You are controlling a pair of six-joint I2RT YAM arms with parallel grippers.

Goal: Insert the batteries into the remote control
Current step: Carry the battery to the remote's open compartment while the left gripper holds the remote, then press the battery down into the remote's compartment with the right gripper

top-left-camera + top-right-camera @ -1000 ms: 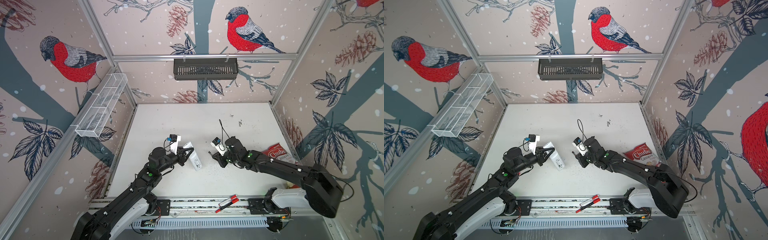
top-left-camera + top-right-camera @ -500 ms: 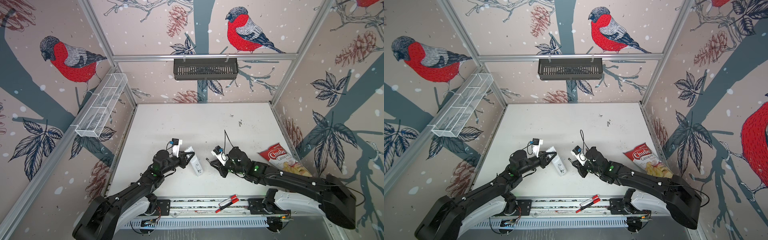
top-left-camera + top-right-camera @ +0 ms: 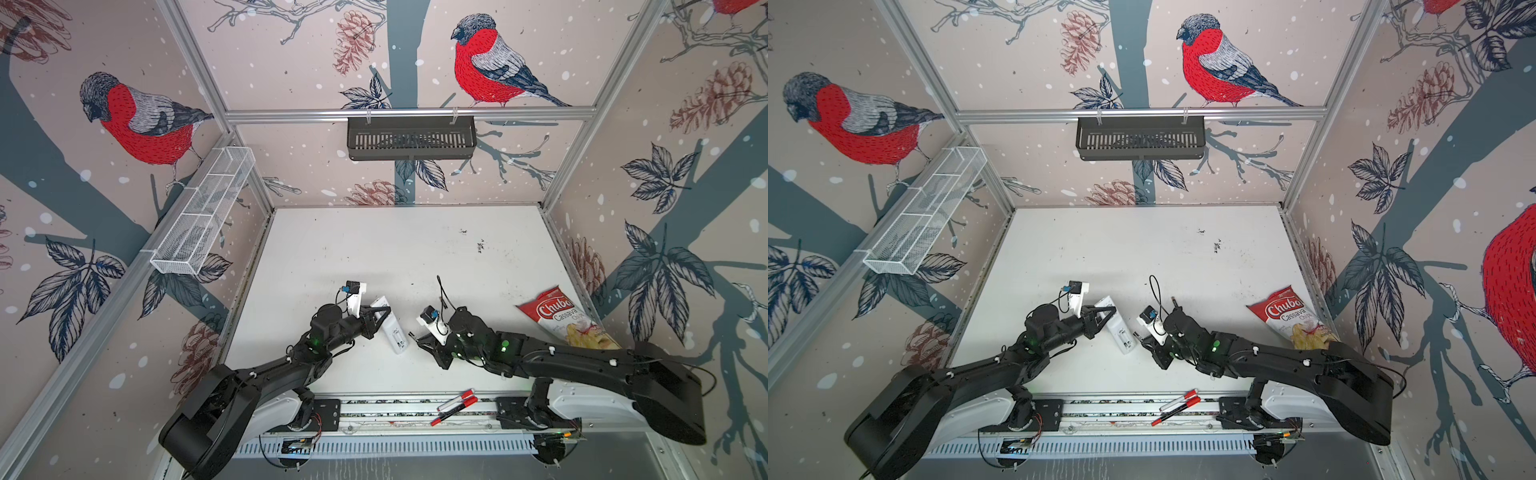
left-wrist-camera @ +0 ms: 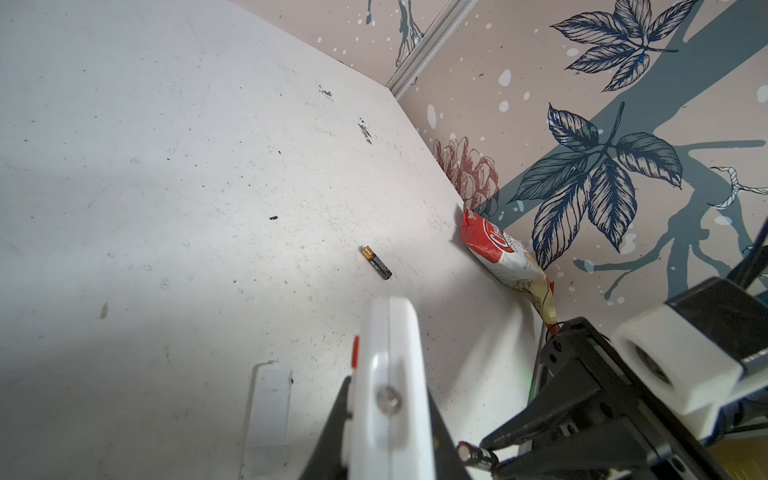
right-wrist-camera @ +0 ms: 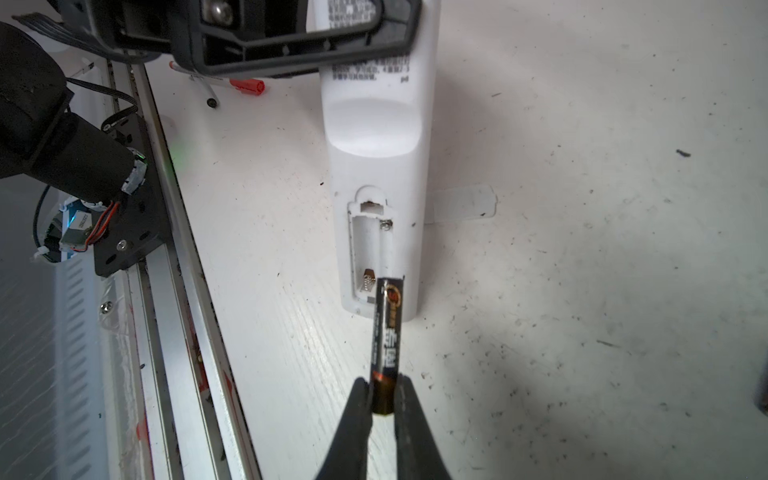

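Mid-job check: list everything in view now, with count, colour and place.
remote control: one, white, mid table, battery bay open
held battery: one, dark, copper end, tip by the bay
loose battery: one, dark, copper end, lying on table
bay cover: one, white, flat beside the remote
marker pens: two, one red-white, one red-black, front rail
chips bag: one, red, table's right edge by wall
slotted basket: one, black, back wall
mesh basket: one, white, left wall
left claw: one, black, shut on remote control
right claw: one, black, shut on held battery
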